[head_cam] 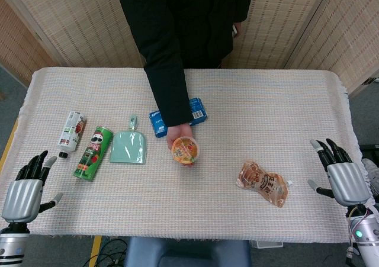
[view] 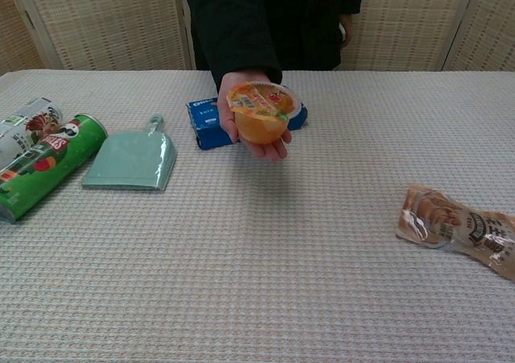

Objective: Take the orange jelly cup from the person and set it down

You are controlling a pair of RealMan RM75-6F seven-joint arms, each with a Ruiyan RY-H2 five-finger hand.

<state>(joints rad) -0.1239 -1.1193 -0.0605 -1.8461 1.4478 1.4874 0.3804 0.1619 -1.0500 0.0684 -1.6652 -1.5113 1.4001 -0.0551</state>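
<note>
The orange jelly cup rests in the person's outstretched palm above the middle of the table. It has a printed foil lid and orange filling. My left hand hangs open at the table's near left corner, fingers apart, holding nothing. Open as well, my right hand sits at the near right edge, well away from the cup. The chest view shows neither hand.
A white bottle and a green chip can lie at the left, next to a mint dustpan. A blue cookie box sits behind the person's hand. A bagged snack lies at the right on the woven tablecloth.
</note>
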